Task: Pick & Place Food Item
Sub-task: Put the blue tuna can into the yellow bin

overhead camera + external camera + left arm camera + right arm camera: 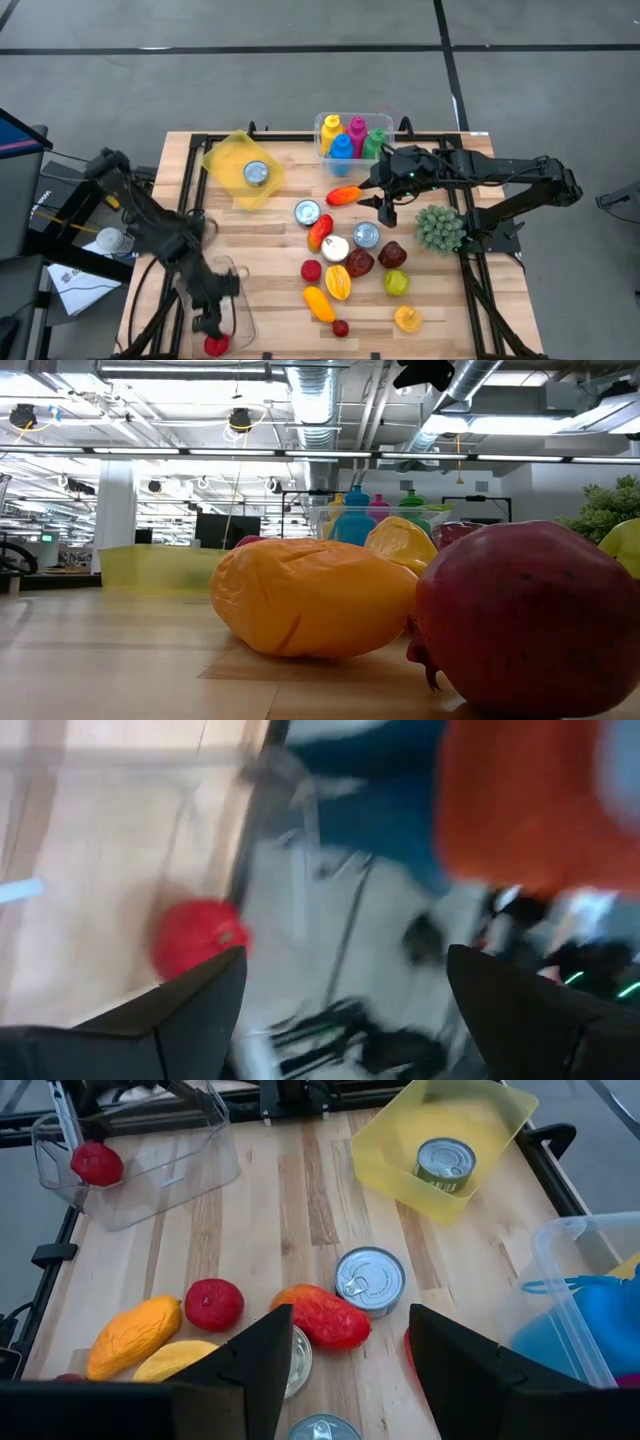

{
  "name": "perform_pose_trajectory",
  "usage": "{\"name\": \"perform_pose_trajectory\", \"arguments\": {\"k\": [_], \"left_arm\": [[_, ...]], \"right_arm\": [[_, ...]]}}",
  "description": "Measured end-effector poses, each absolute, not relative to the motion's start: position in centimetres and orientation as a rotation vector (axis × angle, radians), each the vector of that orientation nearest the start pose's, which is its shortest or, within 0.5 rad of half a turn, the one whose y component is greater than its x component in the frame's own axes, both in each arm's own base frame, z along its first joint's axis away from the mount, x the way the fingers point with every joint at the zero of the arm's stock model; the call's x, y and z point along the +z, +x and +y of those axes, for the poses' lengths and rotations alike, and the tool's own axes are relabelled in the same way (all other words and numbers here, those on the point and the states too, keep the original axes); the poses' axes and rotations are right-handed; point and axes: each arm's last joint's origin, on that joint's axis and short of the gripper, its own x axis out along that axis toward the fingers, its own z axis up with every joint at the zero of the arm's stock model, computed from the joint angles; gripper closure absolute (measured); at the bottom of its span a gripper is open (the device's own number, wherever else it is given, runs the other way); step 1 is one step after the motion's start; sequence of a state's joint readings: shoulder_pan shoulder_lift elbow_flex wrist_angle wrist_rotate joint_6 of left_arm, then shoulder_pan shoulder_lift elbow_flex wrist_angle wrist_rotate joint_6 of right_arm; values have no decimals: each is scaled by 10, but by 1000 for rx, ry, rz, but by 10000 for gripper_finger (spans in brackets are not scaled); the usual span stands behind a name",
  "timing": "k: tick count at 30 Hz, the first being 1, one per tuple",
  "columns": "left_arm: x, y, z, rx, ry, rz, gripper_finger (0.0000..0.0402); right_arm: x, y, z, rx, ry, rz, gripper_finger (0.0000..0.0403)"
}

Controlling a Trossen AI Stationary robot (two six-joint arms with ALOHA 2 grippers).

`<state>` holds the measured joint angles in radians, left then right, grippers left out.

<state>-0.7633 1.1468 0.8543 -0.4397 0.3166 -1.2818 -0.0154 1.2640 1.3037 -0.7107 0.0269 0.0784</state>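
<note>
A red round food item (215, 345) lies in a clear plastic container (238, 300) at the table's near left corner; it also shows in the right wrist view (97, 1163). My left gripper (208, 322) hovers open just above it, and the item (195, 935) lies beyond its fingertips with nothing between them. My right gripper (385, 208) hangs open over the table's middle, above a red-orange mango (325, 1318) and a can (370, 1280), touching nothing.
Loose fruit and cans crowd the table's middle: an orange piece (310, 598), a pomegranate (530, 620), a red apple (213, 1302). A yellow bin (235, 155) holds a can at the far left. A clear tub of coloured bottles (352, 138) and a green plant (440, 228) stand on the right.
</note>
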Motion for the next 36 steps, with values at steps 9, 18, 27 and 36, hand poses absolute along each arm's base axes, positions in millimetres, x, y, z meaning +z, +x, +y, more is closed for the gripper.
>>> {"name": "perform_pose_trajectory", "arguments": {"k": [9, 18, 27, 36], "left_arm": [[328, 159, -89, -84, -955, 470, 72], [343, 192, -32, 253, -318, 125, 73], [263, 272, 14, 220, -74, 526, 67], [193, 310, 37, 163, 17, 738, 52]], "right_arm": [[362, 257, -4, -66, 70, 700, 210], [362, 257, -5, -67, 71, 700, 210], [362, 256, -5, -71, 81, 702, 210], [362, 256, -5, -77, 96, 707, 210]]}}
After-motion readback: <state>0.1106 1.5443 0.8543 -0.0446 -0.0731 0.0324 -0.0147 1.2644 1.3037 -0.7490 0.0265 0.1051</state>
